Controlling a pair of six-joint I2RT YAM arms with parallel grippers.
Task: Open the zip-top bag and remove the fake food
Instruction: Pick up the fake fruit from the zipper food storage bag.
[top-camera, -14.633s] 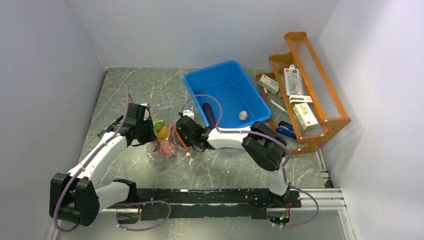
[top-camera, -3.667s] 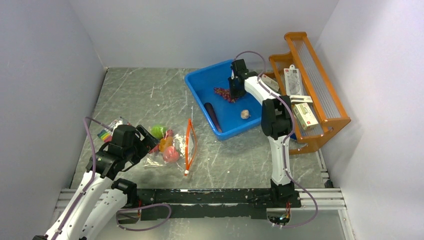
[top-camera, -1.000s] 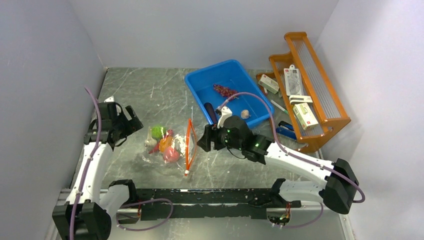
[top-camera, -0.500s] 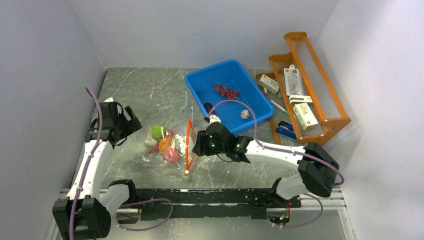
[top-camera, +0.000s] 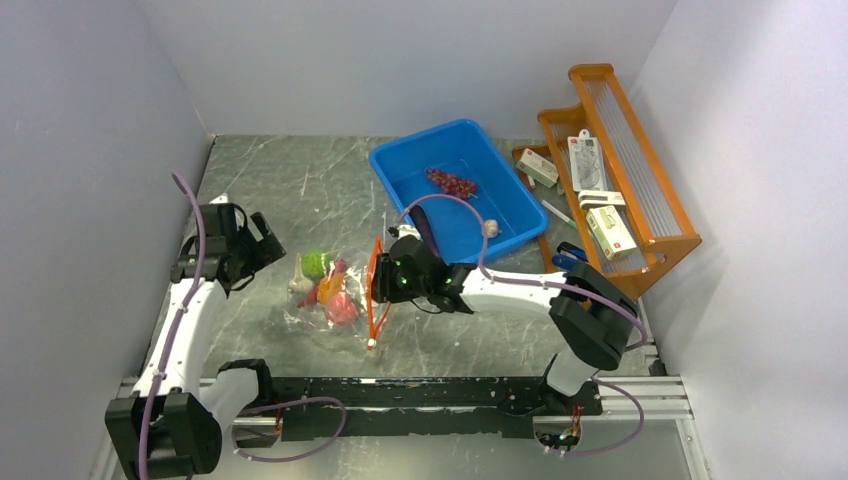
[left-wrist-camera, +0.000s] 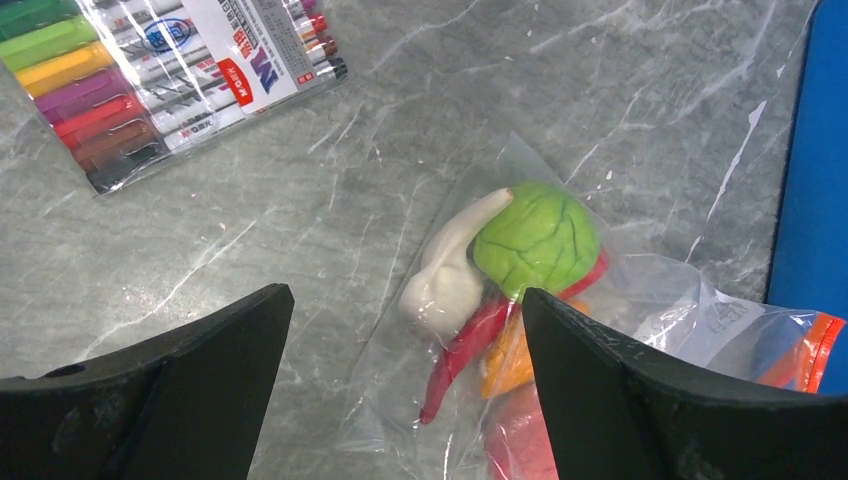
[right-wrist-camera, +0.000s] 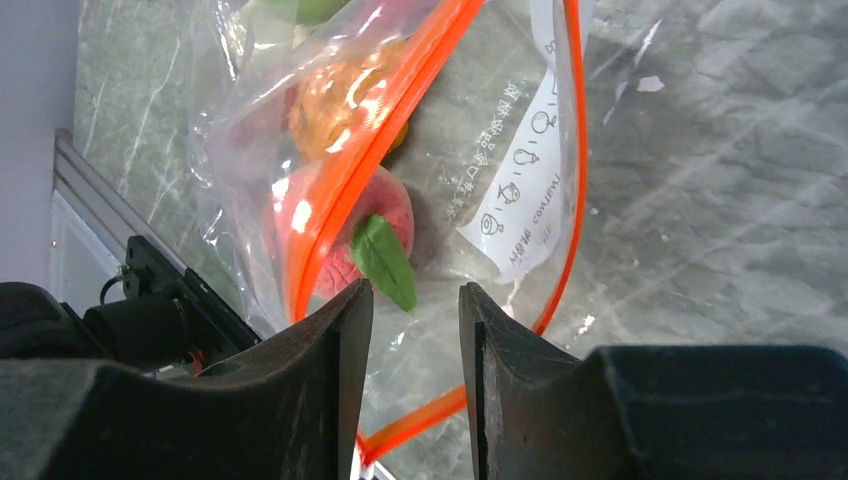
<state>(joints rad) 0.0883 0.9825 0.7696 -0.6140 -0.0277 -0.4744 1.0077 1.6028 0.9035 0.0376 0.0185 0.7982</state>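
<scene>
The zip-top bag (top-camera: 335, 290) lies on the table with its red-orange zip strip (top-camera: 375, 290) gaping to the right. Inside it are a green ball (left-wrist-camera: 537, 240), a beige bulb (left-wrist-camera: 445, 285), a red chili (left-wrist-camera: 465, 350), an orange piece (right-wrist-camera: 335, 100) and a pink-red peach (right-wrist-camera: 345, 245) with a green leaf. My right gripper (top-camera: 385, 280) is at the bag's mouth, its jaws narrowly apart with nothing between them (right-wrist-camera: 415, 292). To the left, above the bag's closed end, hangs my left gripper (top-camera: 250, 250), wide open (left-wrist-camera: 407, 295) and empty. Dark red grapes (top-camera: 452, 183), a purple eggplant (top-camera: 425, 228) and another beige bulb (top-camera: 490, 228) lie in the blue bin (top-camera: 450, 150).
A pack of coloured markers (left-wrist-camera: 160, 70) lies on the table left of the bag. At the right wall stands an orange wooden rack (top-camera: 650, 235) holding small boxes. The blue bin stands just behind my right arm.
My right arm has swung left from beside the bin to the bag's mouth, and its jaws have narrowed. The left arm has risen and opened its jaws. The grapes now lie in the bin.
</scene>
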